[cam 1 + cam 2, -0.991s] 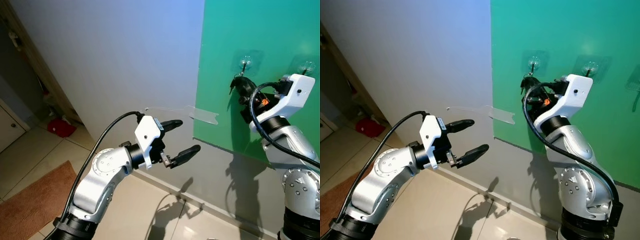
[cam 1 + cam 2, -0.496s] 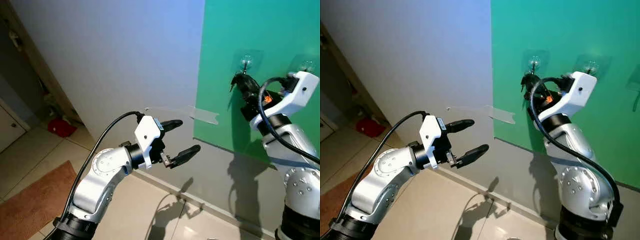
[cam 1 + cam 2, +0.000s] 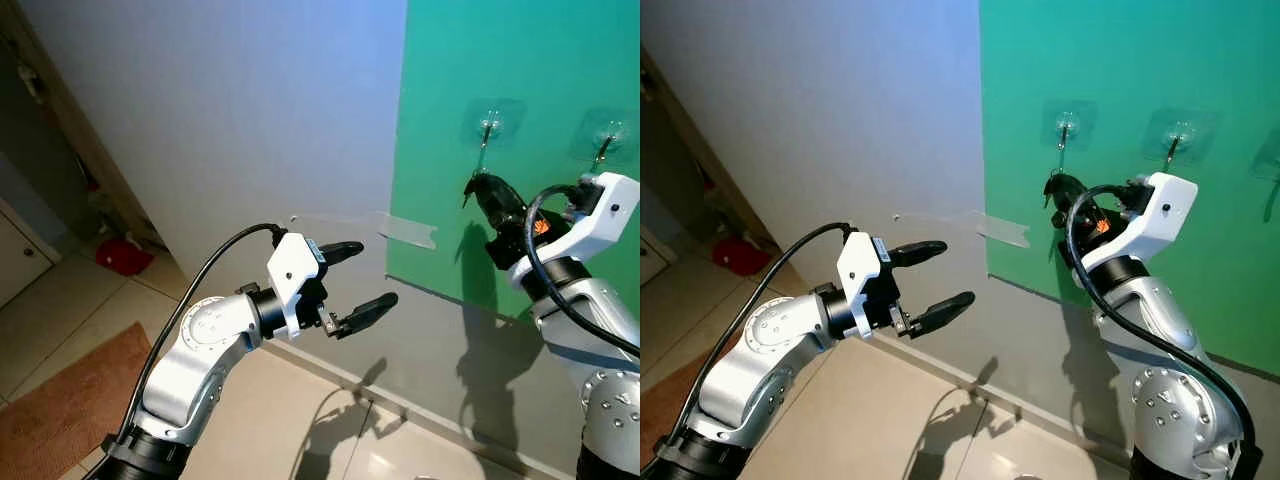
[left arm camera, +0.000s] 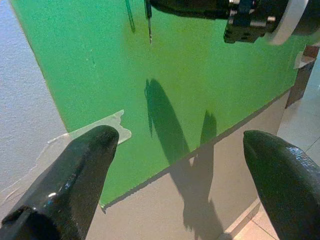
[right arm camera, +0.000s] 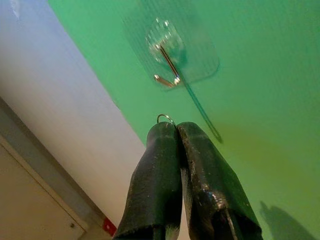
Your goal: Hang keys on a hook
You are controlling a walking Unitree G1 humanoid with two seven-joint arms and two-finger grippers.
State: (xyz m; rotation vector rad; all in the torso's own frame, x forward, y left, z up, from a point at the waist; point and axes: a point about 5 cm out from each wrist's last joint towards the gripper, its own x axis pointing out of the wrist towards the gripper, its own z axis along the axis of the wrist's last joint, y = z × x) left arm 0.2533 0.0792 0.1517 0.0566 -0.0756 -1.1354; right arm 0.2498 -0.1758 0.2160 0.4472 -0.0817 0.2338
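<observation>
A clear stick-on hook (image 3: 487, 128) with a metal prong (image 5: 167, 65) sits on the green board (image 3: 520, 60). My right gripper (image 3: 478, 188) hangs just below this hook, a short gap away. It is shut on a key ring, and a small metal loop (image 5: 165, 118) pokes out past the fingertips (image 5: 160, 135). A key hangs out beside the fingers. My left gripper (image 3: 362, 272) is open and holds nothing, out in front of the grey wall to the left of the board, with its fingers (image 4: 75, 170) pointing at the board's lower edge.
A second hook (image 3: 607, 140) is to the right on the board, and a third (image 3: 1272, 170) at the edge. Clear tape (image 3: 405, 230) holds the board's left side to the wall. A brown rug (image 3: 60, 410) and a red object (image 3: 122, 255) lie on the tiled floor at left.
My right gripper has dropped from right against the hook to a little below it, and its arm has shifted right. The left arm has stayed put.
</observation>
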